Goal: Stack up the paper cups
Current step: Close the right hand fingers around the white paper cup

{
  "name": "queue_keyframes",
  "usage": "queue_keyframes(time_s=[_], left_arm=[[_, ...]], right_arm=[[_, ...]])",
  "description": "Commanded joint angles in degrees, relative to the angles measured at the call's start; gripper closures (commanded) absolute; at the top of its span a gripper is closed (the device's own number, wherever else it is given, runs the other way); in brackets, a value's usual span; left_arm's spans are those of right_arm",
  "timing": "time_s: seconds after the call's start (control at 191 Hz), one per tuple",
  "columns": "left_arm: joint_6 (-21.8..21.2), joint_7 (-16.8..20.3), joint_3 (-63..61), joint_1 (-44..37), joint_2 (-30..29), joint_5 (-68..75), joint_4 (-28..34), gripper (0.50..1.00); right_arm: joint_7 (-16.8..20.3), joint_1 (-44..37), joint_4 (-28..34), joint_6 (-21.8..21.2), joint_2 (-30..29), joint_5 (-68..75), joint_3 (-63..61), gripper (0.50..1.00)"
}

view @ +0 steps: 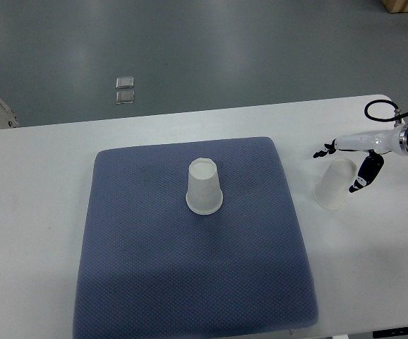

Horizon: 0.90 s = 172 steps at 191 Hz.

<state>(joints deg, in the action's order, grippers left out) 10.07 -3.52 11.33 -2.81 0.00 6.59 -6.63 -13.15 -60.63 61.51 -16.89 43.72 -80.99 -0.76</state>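
Observation:
One white paper cup [205,186] stands upside down near the middle of the blue mat [154,268]. A second white paper cup [331,189] sits on the white table just right of the mat, also mouth down and a little tilted. My right hand [336,171] reaches in from the right edge and hovers at this cup. One long finger [325,150] stretches past the cup's far side, and the dark-tipped thumb [363,178] lies against its right side. The fingers are spread and do not clasp the cup. The left arm is out of sight.
The white table [34,212] ends at its far edge near the top of the picture, with grey floor beyond. A small clear object [125,90] lies on the floor. A black cable loop [380,111] sits above my right wrist.

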Motion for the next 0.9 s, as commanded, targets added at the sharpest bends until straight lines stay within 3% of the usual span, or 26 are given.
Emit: queue_keyframes(time_s=[0.0, 0.193, 0.34, 0.554, 0.758, 0.894], left_arm=[[0.0, 0.0, 0.0, 0.0, 0.0, 0.0, 0.0, 0.5], [0.0, 0.0, 0.0, 0.0, 0.0, 0.0, -0.1, 0.5], [0.0, 0.0, 0.0, 0.0, 0.0, 0.0, -0.1, 0.5], [0.0, 0.0, 0.0, 0.0, 0.0, 0.0, 0.0, 0.5], [0.0, 0.0, 0.0, 0.0, 0.0, 0.0, 0.0, 0.5], [0.0, 0.0, 0.0, 0.0, 0.0, 0.0, -0.1, 0.5]], right_arm=[[0.0, 0.3, -1.0, 2.0, -1.1, 0.0, 1.2, 0.587], [0.0, 0.3, -1.8, 3.6, -1.4, 0.0, 2.7, 0.603], [0.0, 0.3, -2.3, 4.0, -1.8, 0.0, 2.8, 0.697], [0.0, 0.6, -2.3, 4.0, -1.9, -0.1, 3.6, 0.732], [0.0, 0.7, -2.4, 4.0, -1.9, -0.1, 3.7, 0.734], [0.0, 0.6, -2.4, 4.0, -1.9, -0.1, 4.0, 0.779]])
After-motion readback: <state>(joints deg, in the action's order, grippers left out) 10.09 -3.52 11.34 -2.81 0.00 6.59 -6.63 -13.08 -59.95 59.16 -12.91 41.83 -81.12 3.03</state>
